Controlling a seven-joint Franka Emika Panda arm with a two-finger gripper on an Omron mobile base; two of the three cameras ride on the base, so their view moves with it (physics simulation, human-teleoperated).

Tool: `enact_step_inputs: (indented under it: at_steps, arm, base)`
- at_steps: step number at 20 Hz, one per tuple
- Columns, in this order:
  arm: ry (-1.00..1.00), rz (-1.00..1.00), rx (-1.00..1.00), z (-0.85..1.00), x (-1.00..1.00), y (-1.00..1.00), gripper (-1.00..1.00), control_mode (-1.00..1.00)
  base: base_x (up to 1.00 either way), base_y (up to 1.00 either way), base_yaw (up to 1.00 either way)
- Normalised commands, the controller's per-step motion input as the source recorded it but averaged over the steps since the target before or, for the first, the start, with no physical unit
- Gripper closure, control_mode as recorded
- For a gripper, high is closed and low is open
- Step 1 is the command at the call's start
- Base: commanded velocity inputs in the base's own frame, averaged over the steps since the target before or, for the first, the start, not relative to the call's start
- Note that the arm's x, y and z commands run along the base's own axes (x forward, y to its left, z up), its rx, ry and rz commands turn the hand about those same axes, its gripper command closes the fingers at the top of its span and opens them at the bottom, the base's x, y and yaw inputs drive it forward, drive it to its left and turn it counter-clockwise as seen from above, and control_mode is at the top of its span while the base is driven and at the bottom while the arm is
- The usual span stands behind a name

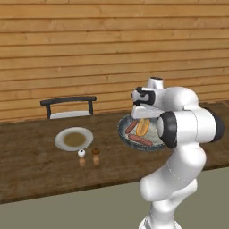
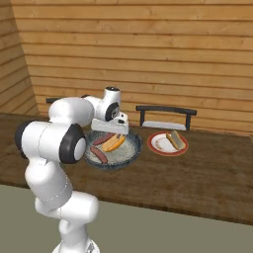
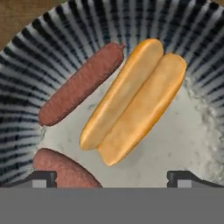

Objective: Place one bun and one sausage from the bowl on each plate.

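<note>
The wooden tabletop (image 1: 31, 165) carries everything. Right under the hand (image 3: 112, 177) sits the bowl (image 1: 123, 132), wide and shallow, dark ribbed rim, pale speckled inside. It holds one split golden bun (image 3: 133, 100) and two reddish-brown sausages (image 3: 81, 83), one beside the bun, one nearer the fingertips. The hand hovers above them, jaws spread wide, gripping nothing. Off to the hand's left lies the pale plate (image 1: 74, 139) with a brownish centre. On the hand's other side, a red-rimmed plate (image 2: 167, 143) carries an empty bun.
</note>
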Motion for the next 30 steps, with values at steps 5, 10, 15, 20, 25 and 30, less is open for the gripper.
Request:
enact_step_inputs:
  at_steps: [5,10,15,20,25,30]
  arm:
    - [0.03,-0.28,0.04,-0.52,0.34,0.05,-1.0,-1.0]
    - [-0.01,-0.04,0.1,-0.08,-0.05,-0.68,-1.0,-1.0]
    - [0.0,0.0,0.01,-0.25,0.04,-0.01,-1.0,-1.0]
    - [0.0,0.0,0.0,-0.17,0.08,0.24,-1.0,-1.0]
    - [0.0,-0.01,0.0,-0.24,0.05,0.04,-1.0,-1.0]
    - [0.0,0.0,0.0,-0.09,0.0,0.14,-1.0,-1.0]
  base:
    - [0.0,0.0,0.0]
    - [0.0,0.0,0.0]
    - [0.0,0.0,0.0]
    - [0.0,0.0,0.0]
    - [0.0,0.0,0.0]
    - [0.0,0.0,0.0]
